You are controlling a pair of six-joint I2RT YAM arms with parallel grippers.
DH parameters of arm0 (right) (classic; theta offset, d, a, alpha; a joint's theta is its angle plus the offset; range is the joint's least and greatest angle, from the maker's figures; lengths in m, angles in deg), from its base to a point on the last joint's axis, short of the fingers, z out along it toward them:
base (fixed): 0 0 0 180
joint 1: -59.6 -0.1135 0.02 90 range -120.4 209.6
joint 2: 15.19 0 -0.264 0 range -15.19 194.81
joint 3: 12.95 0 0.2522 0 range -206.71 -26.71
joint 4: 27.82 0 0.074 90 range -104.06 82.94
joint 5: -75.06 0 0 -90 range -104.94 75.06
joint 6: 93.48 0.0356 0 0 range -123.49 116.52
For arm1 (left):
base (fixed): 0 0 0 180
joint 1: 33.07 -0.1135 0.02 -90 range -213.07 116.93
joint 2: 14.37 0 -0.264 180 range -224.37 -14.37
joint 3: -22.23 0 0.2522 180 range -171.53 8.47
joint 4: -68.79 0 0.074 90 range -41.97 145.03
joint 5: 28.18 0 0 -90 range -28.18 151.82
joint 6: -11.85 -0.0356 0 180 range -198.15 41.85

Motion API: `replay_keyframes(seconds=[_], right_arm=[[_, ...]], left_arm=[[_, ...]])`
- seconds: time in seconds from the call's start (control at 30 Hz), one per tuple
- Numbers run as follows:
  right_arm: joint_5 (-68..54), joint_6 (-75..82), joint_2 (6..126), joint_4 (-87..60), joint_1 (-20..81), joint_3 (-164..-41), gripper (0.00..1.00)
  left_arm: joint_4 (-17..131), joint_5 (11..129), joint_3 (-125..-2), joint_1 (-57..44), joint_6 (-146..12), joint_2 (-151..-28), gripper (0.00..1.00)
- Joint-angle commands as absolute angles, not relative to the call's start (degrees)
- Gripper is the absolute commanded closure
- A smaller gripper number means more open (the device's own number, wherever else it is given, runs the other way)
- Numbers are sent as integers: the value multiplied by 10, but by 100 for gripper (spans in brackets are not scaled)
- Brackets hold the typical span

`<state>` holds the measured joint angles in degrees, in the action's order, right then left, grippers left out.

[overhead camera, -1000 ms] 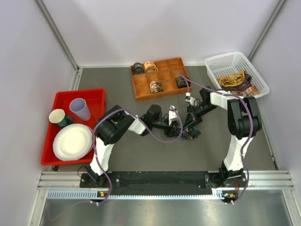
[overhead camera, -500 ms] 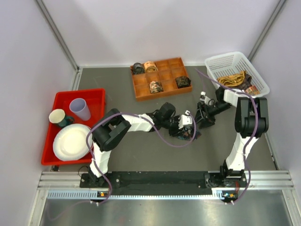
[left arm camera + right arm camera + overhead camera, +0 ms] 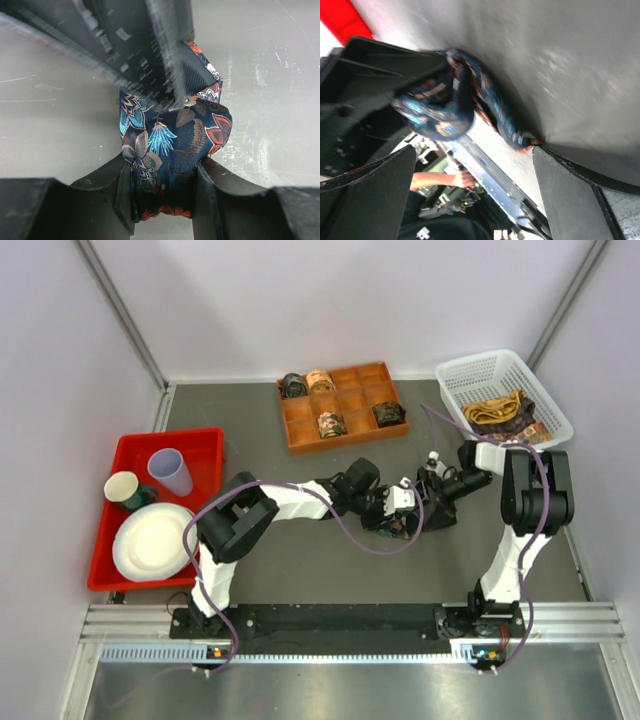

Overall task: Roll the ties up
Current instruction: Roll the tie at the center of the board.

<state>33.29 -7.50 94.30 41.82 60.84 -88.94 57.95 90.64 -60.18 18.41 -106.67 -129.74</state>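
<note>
1. The left gripper (image 3: 162, 195) is half closed on a dark floral tie (image 3: 170, 145); one finger presses each side of the coil's lower part, and the hold looks snug.
2. The right gripper (image 3: 475, 165) is spread wide with nothing in it; it faces the same tie from the other side, the bundle just ahead of its fingers.
3. The tie sits at the middle of the bench (image 3: 300, 570), between the two grippers; in the right wrist view a loose tail trails off the coil along the surface.
4. The cloth looks light, soft and silky; it is likely to slip and spring open if released; the best hold is probably across the coil's flat sides, pinching every layer with the tail tucked in.
5. Further back, an orange tray (image 3: 345, 405) holds four coiled ties (image 3: 332, 424); to its right, a white basket (image 3: 470, 375) holds loose ties (image 3: 500, 410).
</note>
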Motion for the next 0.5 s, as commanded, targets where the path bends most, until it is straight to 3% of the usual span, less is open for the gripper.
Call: replay_keyframes(seconds=[0.0, 0.1, 0.23, 0.47], right_arm=[[385, -85, 972, 302, 583, -879, 1], [434, -102, 950, 296, 579, -869, 5], [476, -129, 916, 303, 579, -854, 19], [484, -130, 890, 307, 560, -849, 25]], left_arm=[[422, 816, -558, 186, -1085, -1374, 97], [421, 816, -560, 186, -1083, -1375, 97], [421, 820, -562, 186, -1078, -1378, 97], [418, 823, -573, 187, -1068, -1383, 98]])
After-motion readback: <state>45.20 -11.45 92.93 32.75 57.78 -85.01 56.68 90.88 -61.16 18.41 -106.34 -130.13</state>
